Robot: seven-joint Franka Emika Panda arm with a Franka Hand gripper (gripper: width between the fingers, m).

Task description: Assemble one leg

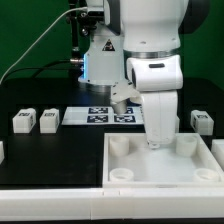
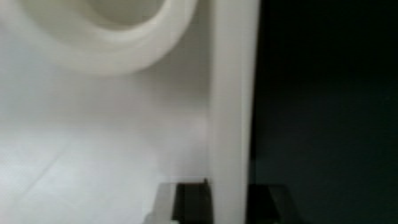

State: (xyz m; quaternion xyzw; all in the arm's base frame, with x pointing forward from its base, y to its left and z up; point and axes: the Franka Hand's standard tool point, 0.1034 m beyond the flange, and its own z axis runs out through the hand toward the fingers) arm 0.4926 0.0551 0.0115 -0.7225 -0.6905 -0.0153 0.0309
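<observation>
My gripper [image 1: 152, 141] is down at the far rim of the big white tray [image 1: 160, 168], which lies on the black table [image 1: 60, 152] at the near side, toward the exterior view's right. In the wrist view the tray's raised rim [image 2: 231, 100] runs straight between my fingers. One dark finger [image 2: 192, 204] shows on the tray side, and the other shows against the dark table [image 2: 329, 100]. The fingers stand on either side of that rim, and press on it. A round socket [image 2: 128, 28] sits in the tray floor just beside the rim.

None of the legs I can see is near my gripper. The left leg [image 1: 22, 121] and the second leg [image 1: 47, 120] stand just beside each other on the table at the exterior view's left, farther back than the tray. Each is a small white block with a black-and-white square tag on the face turned toward the camera. The right leg [image 1: 200, 121] stands alone at the exterior view's right, beyond the tray's far rim. It is the same small white shape, its tag also in view. The marker board [image 1: 100, 115] lies flat between the second leg and my arm.
</observation>
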